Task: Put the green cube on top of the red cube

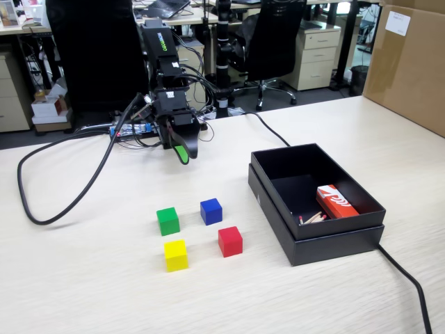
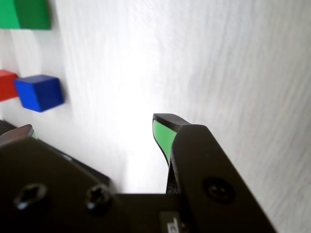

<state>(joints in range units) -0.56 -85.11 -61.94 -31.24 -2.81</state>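
Single arm above a pale wood-grain table (image 1: 83,278). The gripper (image 2: 92,128) hangs over bare tabletop with its jaws spread; the wrist view shows a wide gap of table between the green-faced finger (image 2: 163,136) on the right and the other tip at the left edge, and nothing is held or touched. In the fixed view the gripper (image 1: 182,152) sits at the far side of the table, with four cubes lying nearer the camera and well apart from it. The green cube (image 1: 167,221) is the left far member of the group, the blue cube (image 1: 211,211) to its right, the yellow cube (image 1: 176,255) near and just below the green one, and the red cube (image 1: 230,241) at the near right; all four rest on the table, none touching. In the wrist view the green cube (image 2: 25,13) lies at the upper left corner. An open black box (image 1: 313,202) at the right holds a red-and-white matchbox (image 1: 336,201). A black cable (image 1: 69,188) loops on the left. Office chairs and drawer units stand beyond.
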